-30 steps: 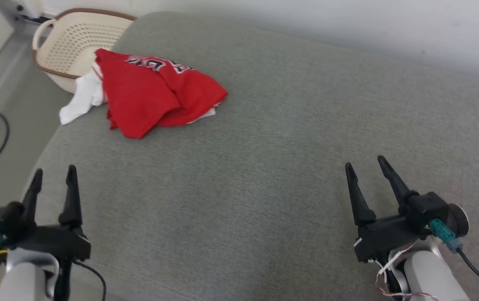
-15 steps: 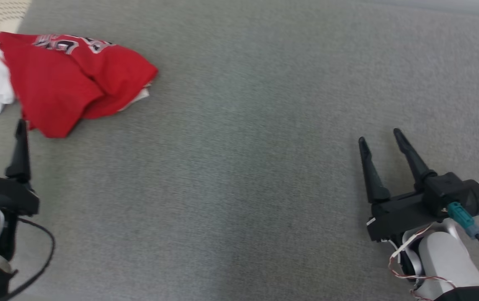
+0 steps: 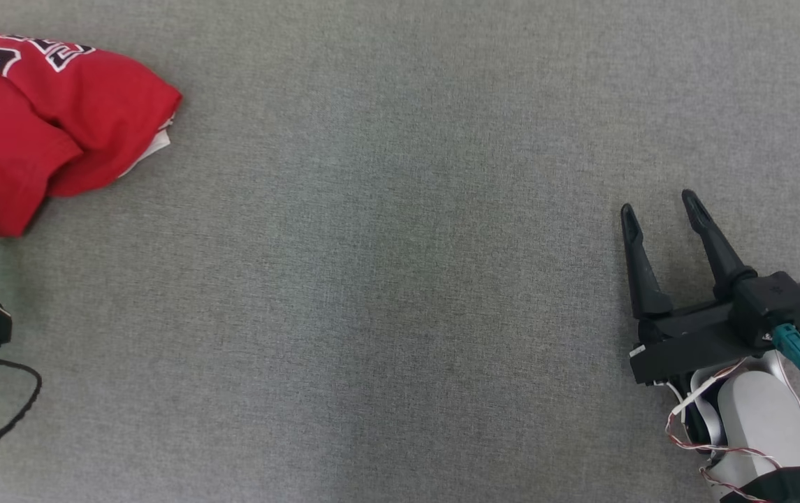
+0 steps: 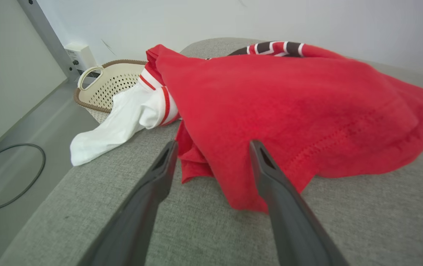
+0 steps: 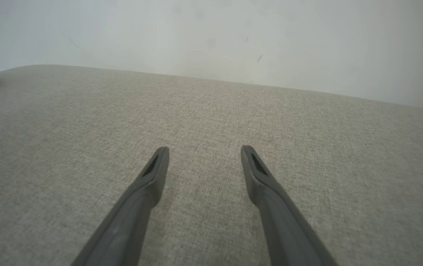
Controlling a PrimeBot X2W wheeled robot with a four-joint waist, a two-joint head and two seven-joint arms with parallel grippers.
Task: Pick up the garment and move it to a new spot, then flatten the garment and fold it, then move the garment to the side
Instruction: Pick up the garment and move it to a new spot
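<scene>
Cushion: your wide grey cushion (image 3: 400, 279) carries the garment and runs back to a pale wall.
Garment: the red garment (image 4: 289, 107) lies crumpled near the cushion's left edge. Its white sleeve (image 4: 115, 125) with red stripes trails over that edge.
Basket: a cream perforated basket (image 4: 111, 83) stands behind the sleeve, off the cushion's corner.
Right hand: your right hand (image 3: 658, 202) sits low over bare cushion, well apart from the garment, with its 2 fingers spread and empty.
Left hand: your left hand (image 4: 214, 145) points at the garment's near hem, 2 fingers apart, gripping nothing. The hem may touch 1 finger, but the wrist view is too foreshortened to say.
Cable: a dark cable (image 4: 44, 162) loops on the floor left of the cushion.
</scene>
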